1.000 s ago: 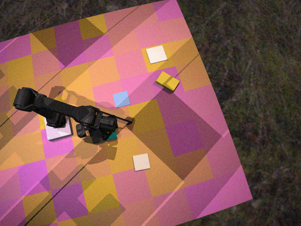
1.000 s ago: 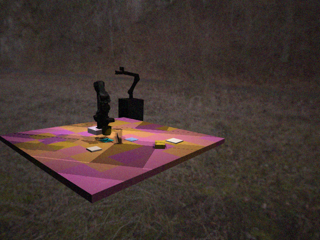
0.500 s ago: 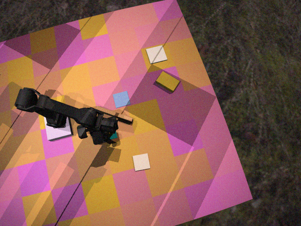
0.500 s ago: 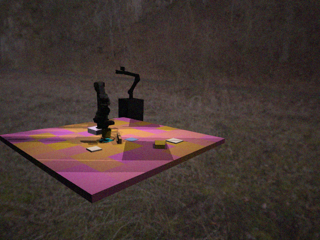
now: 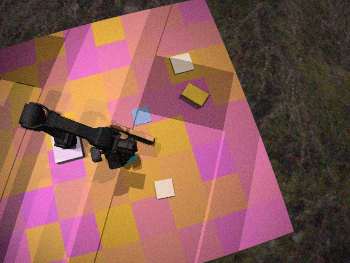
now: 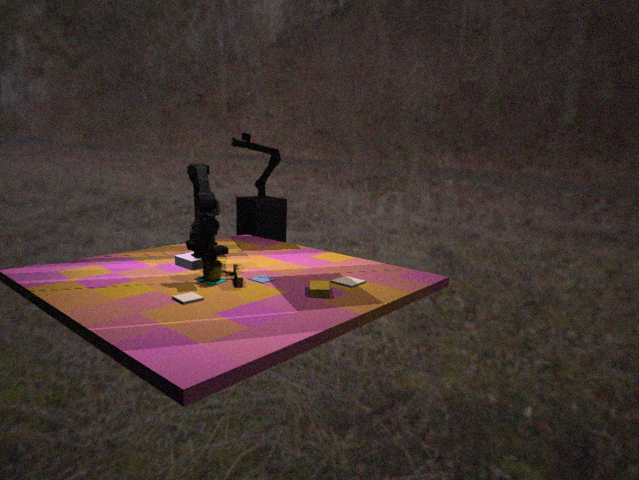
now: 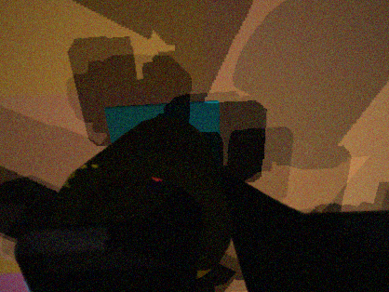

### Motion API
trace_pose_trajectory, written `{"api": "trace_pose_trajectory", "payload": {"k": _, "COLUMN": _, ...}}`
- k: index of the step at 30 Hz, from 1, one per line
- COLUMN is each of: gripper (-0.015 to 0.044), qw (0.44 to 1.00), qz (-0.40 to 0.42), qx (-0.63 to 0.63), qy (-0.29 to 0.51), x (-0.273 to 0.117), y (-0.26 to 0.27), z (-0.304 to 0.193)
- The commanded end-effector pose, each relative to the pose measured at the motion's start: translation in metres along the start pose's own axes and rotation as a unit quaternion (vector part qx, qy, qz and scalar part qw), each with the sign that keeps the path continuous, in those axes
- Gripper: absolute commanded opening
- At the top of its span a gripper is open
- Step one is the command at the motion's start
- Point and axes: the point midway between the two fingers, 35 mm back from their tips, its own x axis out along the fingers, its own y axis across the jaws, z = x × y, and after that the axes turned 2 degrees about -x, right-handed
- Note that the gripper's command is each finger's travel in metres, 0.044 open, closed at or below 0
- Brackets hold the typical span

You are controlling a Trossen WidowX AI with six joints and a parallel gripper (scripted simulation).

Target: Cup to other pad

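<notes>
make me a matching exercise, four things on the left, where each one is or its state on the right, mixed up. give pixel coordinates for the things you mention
1. yellow cup [image 6: 212, 270]
2. yellow block [image 5: 195, 94] [image 6: 319, 288]
3. blue pad [image 5: 141, 115] [image 6: 261, 279]
4. gripper

A. lies flat, with no cup on it
B. low over the teal pad [image 5: 132, 158] [image 6: 221, 281] [image 7: 135, 116]
C. closed on something
D. nearer to a white tile [image 5: 182, 63] [image 6: 348, 281] than the blue pad is

Pairs: 1-B, 2-D, 3-A, 4-C

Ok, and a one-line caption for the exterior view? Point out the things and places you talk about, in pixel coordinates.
The gripper [image 6: 212, 262], shut on the yellow cup [image 6: 212, 270], holds it low at the teal pad [image 6: 218, 281], left of the blue pad [image 6: 261, 279].
</notes>
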Motion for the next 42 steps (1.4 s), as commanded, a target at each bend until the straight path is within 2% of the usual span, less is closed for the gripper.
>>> {"api": "trace_pose_trajectory", "payload": {"k": 1, "gripper": 0.0000, "qw": 1.000, "qz": 0.001, "qx": 0.000, "qy": 0.000, "x": -0.001, "y": 0.000, "z": 0.000}}
{"api": "trace_pose_trajectory", "payload": {"k": 10, "gripper": 0.0000, "qw": 1.000, "qz": 0.001, "qx": 0.000, "qy": 0.000, "x": -0.001, "y": 0.000, "z": 0.000}}
{"api": "trace_pose_trajectory", "payload": {"k": 16, "gripper": 0.0147, "qw": 1.000, "qz": 0.001, "qx": 0.000, "qy": 0.000, "x": -0.001, "y": 0.000, "z": 0.000}}
{"api": "trace_pose_trajectory", "payload": {"k": 42, "gripper": 0.0147, "qw": 1.000, "qz": 0.000, "qx": -0.001, "qy": 0.001, "x": -0.028, "y": 0.001, "z": 0.001}}
